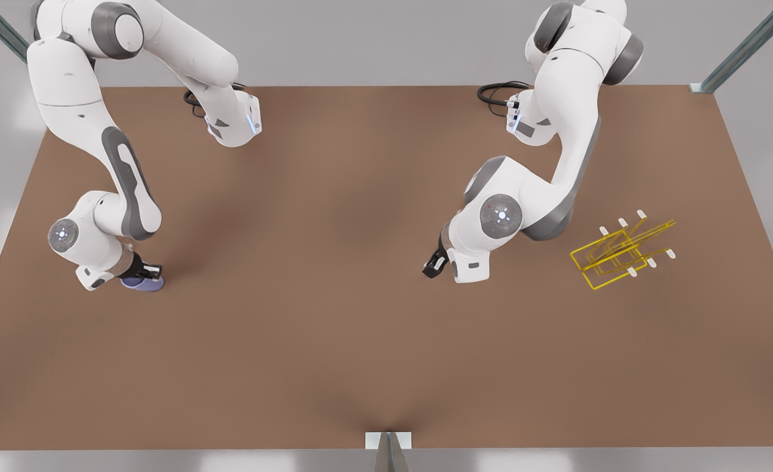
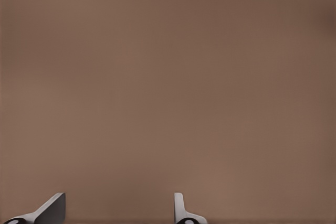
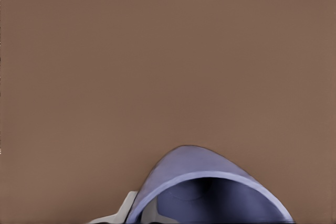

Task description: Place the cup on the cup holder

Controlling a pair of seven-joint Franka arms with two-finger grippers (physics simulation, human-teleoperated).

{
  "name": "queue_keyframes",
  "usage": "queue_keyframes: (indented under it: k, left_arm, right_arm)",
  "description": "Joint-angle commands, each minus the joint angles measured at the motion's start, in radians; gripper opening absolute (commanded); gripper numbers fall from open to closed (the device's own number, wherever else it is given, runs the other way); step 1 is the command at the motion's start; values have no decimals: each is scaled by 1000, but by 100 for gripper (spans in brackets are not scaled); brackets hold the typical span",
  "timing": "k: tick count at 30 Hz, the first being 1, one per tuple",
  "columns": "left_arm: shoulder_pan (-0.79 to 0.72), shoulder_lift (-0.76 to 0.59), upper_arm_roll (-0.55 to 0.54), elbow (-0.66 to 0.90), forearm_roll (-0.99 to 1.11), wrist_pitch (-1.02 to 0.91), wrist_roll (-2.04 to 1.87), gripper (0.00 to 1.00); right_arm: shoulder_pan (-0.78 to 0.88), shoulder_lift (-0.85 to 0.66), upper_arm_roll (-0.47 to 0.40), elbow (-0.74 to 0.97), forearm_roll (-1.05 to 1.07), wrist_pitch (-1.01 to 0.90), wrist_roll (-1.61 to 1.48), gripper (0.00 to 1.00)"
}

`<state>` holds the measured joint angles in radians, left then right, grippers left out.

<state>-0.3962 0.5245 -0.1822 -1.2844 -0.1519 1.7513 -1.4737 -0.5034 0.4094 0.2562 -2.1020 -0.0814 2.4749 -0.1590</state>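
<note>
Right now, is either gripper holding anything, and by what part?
Right gripper is at the cup rim; a closed hold cannot be told. Left gripper holds nothing.

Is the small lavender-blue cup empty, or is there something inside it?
Empty, as far as visible: the right wrist view looks into the small lavender-blue cup at the right gripper and shows a bare, shadowed interior.

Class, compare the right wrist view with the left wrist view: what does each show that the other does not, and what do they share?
Right wrist view alone: the lavender-blue cup, seen close with its mouth open toward the camera, and a pale fingertip of the right gripper beside its rim. Left wrist view alone: the left gripper with its fingers spread apart and nothing between them. Shared: the bare brown table behind everything.
</note>
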Motion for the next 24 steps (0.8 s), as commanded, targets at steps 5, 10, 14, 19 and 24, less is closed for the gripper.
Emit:
queue_keyframes:
  k: [5, 10, 14, 19, 24]
  left_arm:
    - [0, -6, 0, 2, 0, -4, 1, 100]
    - [2, -15, 1, 7, 17, -12, 1, 100]
    - [13, -21, 3, 8, 23, -16, 0, 100]
    - [22, -37, 4, 7, 40, -36, 0, 100]
    - [28, -37, 3, 8, 81, -70, 15, 100]
  right_arm:
    - [2, -20, 2, 5, -8, -22, 10, 21]
    - [19, -81, 26, 65, -8, -177, 52, 21]
    - [97, -60, 78, 293, -6, -422, 222, 21]
    - [235, 48, 78, 493, 8, -473, 420, 21]
    - [451, 134, 80, 592, 14, -465, 811, 21]
